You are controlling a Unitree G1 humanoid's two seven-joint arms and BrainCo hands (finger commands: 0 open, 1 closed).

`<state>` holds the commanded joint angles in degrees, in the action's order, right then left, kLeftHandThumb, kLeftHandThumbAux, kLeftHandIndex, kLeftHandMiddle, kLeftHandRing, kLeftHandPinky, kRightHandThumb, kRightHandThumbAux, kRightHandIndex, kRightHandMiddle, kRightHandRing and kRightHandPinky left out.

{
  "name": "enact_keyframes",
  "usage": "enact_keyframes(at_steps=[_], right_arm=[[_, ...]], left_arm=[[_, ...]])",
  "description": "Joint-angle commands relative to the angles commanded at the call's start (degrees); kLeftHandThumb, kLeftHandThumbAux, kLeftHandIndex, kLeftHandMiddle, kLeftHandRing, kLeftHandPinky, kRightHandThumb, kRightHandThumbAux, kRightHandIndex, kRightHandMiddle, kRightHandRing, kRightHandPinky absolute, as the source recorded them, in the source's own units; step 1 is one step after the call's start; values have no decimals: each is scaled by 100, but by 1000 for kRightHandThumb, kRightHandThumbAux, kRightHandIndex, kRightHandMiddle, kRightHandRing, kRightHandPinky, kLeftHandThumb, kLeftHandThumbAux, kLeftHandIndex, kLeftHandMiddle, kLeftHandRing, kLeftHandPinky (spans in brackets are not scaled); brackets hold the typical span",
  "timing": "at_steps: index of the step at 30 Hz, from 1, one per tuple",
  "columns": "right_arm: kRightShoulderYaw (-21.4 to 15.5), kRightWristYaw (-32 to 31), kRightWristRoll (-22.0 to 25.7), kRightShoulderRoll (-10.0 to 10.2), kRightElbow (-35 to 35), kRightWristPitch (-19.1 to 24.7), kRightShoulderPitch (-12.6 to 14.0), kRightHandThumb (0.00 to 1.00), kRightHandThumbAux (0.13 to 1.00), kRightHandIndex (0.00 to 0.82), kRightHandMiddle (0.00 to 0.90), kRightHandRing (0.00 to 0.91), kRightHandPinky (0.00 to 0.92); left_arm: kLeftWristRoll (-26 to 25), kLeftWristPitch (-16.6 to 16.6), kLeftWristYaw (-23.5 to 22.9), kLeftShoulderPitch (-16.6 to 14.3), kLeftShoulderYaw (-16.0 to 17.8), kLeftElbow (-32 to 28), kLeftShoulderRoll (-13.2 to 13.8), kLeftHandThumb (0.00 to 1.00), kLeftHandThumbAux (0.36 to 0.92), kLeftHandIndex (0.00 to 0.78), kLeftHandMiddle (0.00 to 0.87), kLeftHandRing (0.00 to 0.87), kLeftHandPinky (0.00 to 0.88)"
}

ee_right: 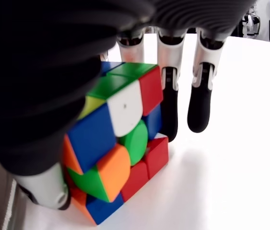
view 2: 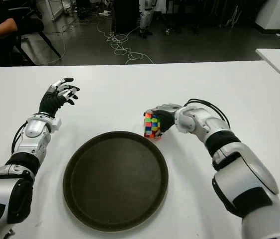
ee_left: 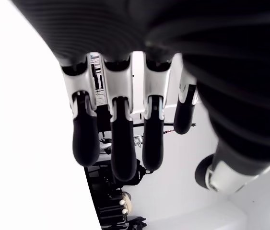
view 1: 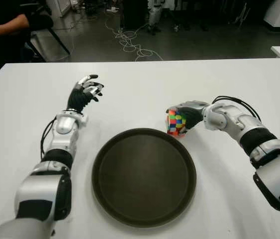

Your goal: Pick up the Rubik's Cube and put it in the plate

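Broadly, the white table spreads bare to far and left edges, and the round dark plate sits near-centre. Left hand, far left of the plate, hangs with fingers loosely spread, holding nothing. Right hand wraps the cube, just beyond the plate's far-right rim. Only the right wrist view shows the cube's corner touching the table, with 1 finger against its side.
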<state>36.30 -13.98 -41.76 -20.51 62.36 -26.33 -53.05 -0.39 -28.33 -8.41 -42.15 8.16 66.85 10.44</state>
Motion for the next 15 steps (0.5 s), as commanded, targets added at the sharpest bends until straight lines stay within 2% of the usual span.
enact_keyframes(at_steps=[7, 13, 14, 15], right_arm=[[1, -23, -23, 9, 10, 19, -6, 210, 753, 90, 328, 413, 475], [-41, 148, 7, -3, 29, -108, 22, 294, 752, 122, 348, 427, 487], [-56, 195, 20, -9, 30, -146, 29, 432, 745, 222, 371, 439, 492], [-70, 250, 30, -16, 33, -184, 34, 521, 741, 286, 385, 447, 495]], left_arm=[[28, 2, 57, -1, -18, -7, -4, 298, 625, 227, 418, 497, 546], [37, 18, 82, 2, -31, -16, -1, 294, 626, 226, 414, 492, 536], [40, 26, 86, -1, -35, -19, 0, 287, 621, 224, 405, 483, 527], [41, 36, 87, -3, -38, -20, 2, 282, 618, 223, 399, 477, 522]])
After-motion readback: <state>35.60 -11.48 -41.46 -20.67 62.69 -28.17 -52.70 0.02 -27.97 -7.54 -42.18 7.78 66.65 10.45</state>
